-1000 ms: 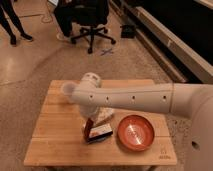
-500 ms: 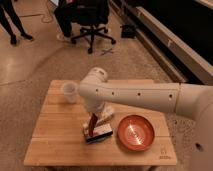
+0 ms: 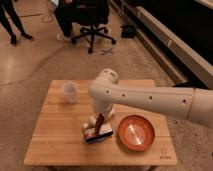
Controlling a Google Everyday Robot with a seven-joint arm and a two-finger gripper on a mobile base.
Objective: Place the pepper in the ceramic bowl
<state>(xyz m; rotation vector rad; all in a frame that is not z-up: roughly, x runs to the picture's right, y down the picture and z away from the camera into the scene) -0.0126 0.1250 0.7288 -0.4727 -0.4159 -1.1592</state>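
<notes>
I am hovering my gripper [image 3: 97, 126] well above the wooden table [image 3: 57, 146], over the red-and-white box [image 3: 98, 135]. The pepper [image 3: 100, 121] is showing as a dark-red sliver at the gripper, above the box. The ceramic bowl [image 3: 135, 132] is sitting just beside the box, and the translucent cup [image 3: 70, 92] is standing well apart near the table's far edge.

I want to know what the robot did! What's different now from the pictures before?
The arm swung away from the cup toward the side of the ceramic bowl, so the cup, hidden at first, now shows fully. The gripper moved across well above the red-and-white box, right by the pepper; whether it took hold is unclear. Bowl, box, cup and table did not move.
</notes>
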